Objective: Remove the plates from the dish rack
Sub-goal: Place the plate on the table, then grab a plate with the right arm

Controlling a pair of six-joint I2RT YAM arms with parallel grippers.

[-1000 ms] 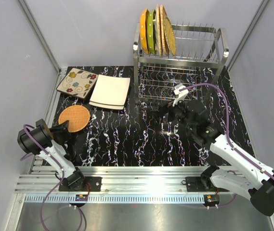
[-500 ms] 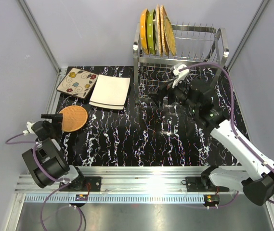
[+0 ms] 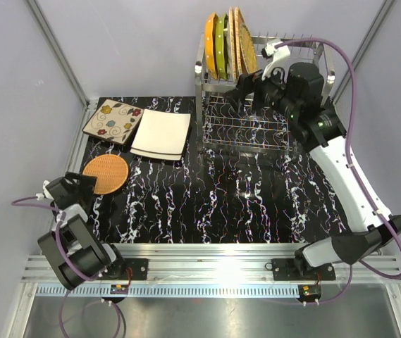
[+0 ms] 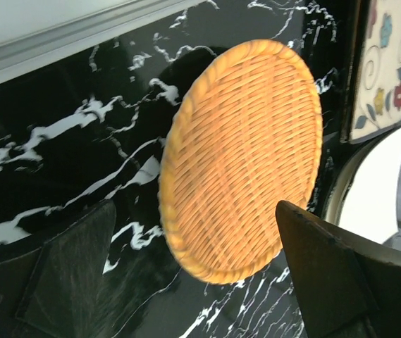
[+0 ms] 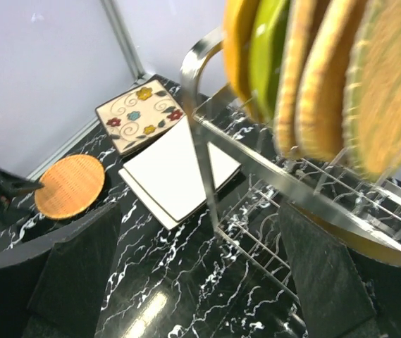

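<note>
The steel dish rack [image 3: 311, 90] stands at the back right. In its top tier stand an orange plate [image 3: 211, 46], a green plate [image 3: 221, 44] and three wicker plates [image 3: 245, 49]. My right gripper [image 3: 247, 87] hovers open just in front of and below them, holding nothing; its view shows the upright plates [image 5: 313, 84] and a rack post [image 5: 206, 151]. On the table lie a floral square plate [image 3: 113, 121], a white square plate [image 3: 161, 134] and a round wicker plate [image 3: 106, 173]. My left gripper [image 3: 82, 184] is open at that wicker plate's [image 4: 242, 155] near-left edge, not gripping it.
Metal frame posts and grey walls close in the table on the left, back and right. An aluminium rail [image 3: 207, 267] with the arm bases runs along the near edge. The right arm's purple cable [image 3: 344, 77] loops beside the rack.
The left gripper opened, let go of the round wicker plate and drew back a little. The right arm rose from well above the table to the rack's upper tier.
</note>
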